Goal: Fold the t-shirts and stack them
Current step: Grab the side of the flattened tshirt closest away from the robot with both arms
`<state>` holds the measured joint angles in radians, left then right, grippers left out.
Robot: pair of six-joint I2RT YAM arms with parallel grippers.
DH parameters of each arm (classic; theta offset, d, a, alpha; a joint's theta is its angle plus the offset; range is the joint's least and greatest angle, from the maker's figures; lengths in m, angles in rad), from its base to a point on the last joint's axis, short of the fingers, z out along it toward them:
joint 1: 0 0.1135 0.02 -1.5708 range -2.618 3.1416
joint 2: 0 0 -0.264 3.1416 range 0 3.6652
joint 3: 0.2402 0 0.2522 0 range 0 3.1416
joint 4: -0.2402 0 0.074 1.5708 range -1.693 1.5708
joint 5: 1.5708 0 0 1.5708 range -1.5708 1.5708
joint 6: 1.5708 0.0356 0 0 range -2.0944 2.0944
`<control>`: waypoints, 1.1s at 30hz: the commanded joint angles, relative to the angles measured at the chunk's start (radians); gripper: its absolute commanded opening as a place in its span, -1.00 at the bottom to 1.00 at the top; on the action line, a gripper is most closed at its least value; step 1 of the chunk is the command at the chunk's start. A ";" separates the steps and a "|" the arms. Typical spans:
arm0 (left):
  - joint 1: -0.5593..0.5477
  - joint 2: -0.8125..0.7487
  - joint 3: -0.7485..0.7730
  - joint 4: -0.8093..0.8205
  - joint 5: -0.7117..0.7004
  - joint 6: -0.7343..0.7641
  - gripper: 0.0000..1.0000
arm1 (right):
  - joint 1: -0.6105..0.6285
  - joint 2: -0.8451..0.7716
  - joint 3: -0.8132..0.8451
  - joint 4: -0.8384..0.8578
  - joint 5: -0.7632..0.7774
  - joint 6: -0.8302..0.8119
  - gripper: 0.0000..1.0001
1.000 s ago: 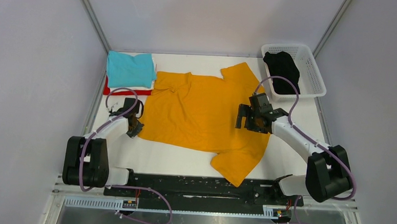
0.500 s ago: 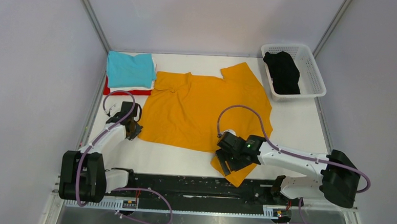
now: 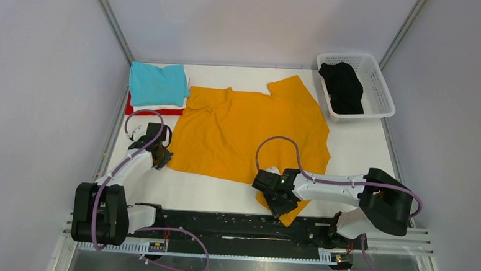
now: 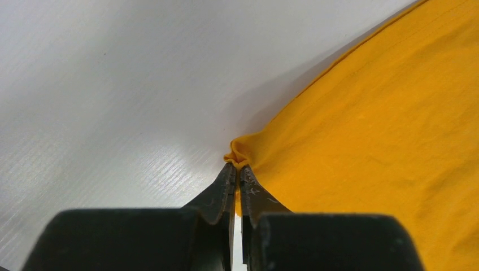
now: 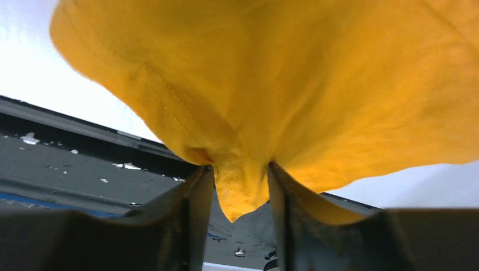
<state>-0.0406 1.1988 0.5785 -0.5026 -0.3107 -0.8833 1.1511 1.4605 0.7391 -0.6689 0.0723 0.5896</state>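
With the upper-left stack (image 3: 158,84) folded and the black t-shirt (image 3: 342,86) waiting, the left end effector (image 4: 237,167) is clamping the unfolded mustard-orange t-shirt (image 3: 244,132) and the right end effector is closing on it.

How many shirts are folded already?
At least two look done: the teal t-shirt lies folded on the red t-shirt, far left. The mustard-orange t-shirt is in hand, spread flat, the left gripper pinching its edge and the right gripper closing on its near sleeve. The black t-shirt waits crumpled in the white basket.
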 commanded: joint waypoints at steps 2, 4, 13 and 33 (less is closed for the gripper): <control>0.005 -0.043 -0.009 -0.006 -0.004 -0.007 -1.00 | 0.010 0.015 -0.032 -0.026 0.089 0.080 -0.44; 0.005 -0.065 -0.016 -0.023 -0.011 -0.014 -1.00 | 0.010 -0.030 -0.042 -0.061 0.086 0.083 -0.72; 0.004 -0.319 -0.160 -0.145 -0.004 -0.101 -1.00 | 0.016 -0.252 -0.103 -0.214 -0.097 0.040 -1.00; -0.002 -0.501 -0.122 -0.131 0.087 -0.135 -1.00 | -0.125 -0.345 0.045 -0.322 0.152 0.028 -1.00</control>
<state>-0.0410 0.6613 0.3740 -0.7349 -0.2462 -1.0214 1.0985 1.1370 0.7155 -0.9421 0.0864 0.6220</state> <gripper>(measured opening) 0.021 0.044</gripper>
